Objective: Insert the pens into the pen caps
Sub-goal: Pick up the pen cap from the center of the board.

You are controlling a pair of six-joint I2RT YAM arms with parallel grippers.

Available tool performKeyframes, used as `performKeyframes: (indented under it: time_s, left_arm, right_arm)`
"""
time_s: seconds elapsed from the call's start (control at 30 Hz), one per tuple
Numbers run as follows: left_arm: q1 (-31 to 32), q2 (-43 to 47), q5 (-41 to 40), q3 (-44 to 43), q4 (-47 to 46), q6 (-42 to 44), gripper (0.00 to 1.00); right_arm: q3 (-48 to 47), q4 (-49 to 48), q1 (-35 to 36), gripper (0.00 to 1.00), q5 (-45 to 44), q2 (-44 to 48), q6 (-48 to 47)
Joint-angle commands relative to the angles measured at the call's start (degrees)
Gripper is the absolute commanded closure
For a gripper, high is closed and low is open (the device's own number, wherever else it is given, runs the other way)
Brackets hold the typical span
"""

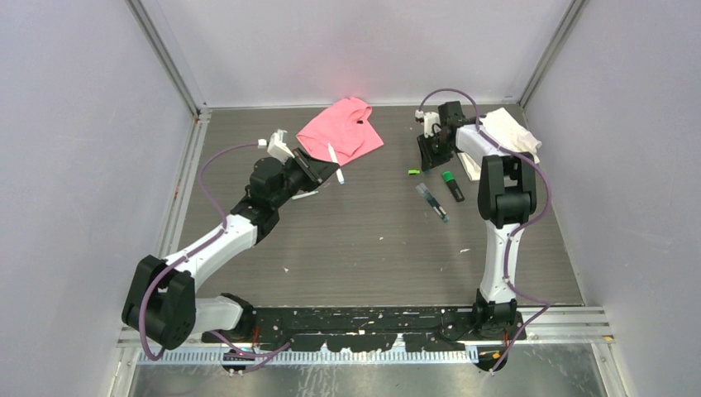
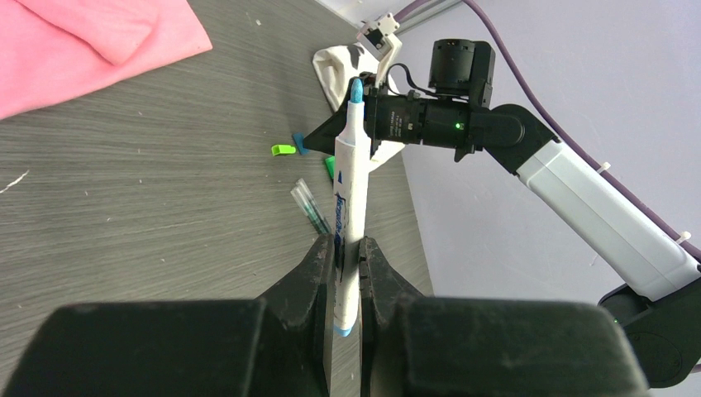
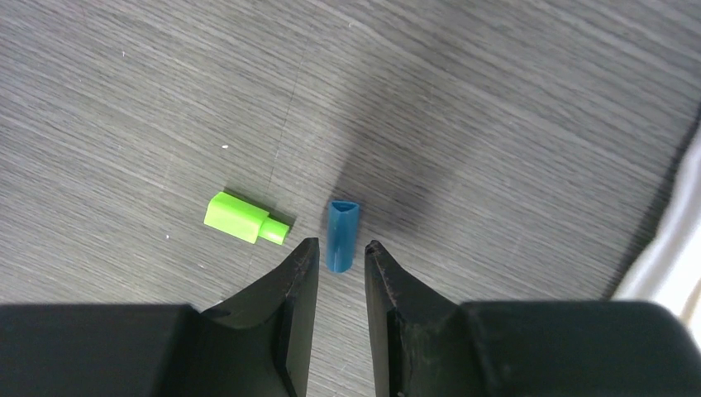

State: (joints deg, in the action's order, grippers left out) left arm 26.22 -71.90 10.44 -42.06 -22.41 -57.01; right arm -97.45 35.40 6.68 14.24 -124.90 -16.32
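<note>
The left gripper squeezes the white pen low down. The pen sticks straight out, blue tip pointing away. The blue cap stands on end on the surface, at the right gripper. It sits between the slightly parted fingers. I cannot tell if they pinch it.

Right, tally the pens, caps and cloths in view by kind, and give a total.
Pens: 3 (white pen in the left end effector, black highlighter, clear teal pen)
Caps: 2 (green cap, blue cap)
Cloths: 2 (pink cloth, white cloth)
Total: 7
Not counted: a white sliver beside the left arm, too small to tell.
</note>
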Motion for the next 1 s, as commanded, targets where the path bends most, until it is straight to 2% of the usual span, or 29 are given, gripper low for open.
performKeyframes:
  time_s: [0.0,0.2,0.37,0.57,0.67,0.73,0.83,0.97]
  left_arm:
    - [-0.5,-0.8,0.9,-1.5,-2.2,0.5,1.0]
    - [-0.9,-1.0,1.0,-1.5,-2.2,0.3,0.99]
    - [-1.3,-0.9,1.3,-1.4,-2.3,0.2,0.99]
    - [-2.6,1.1,1.9,-1.5,-0.9,0.9,0.99]
    - [-3.6,3.2,2.4,-1.7,1.0,2.2,0.99]
    - [-4.3,5.3,2.5,-1.9,3.2,3.8,0.99]
    - [-5.3,9.2,2.1,-2.1,7.7,7.0,0.99]
    - [-6.2,15.3,0.5,-1.9,14.4,11.7,0.99]
  right_arm:
    - [-3.5,0.8,0.4,0.68,-0.5,-1.4,0.4]
    - [-3.3,2.7,0.5,0.75,-1.2,-2.4,-1.5]
    - [-3.7,5.0,0.5,0.92,0.0,-2.5,-3.1]
    - [-5.0,5.4,0.5,0.98,2.3,1.8,-10.0]
    - [-9.7,10.9,0.5,0.99,6.5,3.3,-21.3]
    - [-13.6,17.9,0.7,0.99,12.9,3.5,-31.7]
    - [-17.4,30.5,1.9,0.99,18.8,3.8,-53.4]
    - [-18.5,46.6,5.9,0.99,17.3,4.2,-84.3]
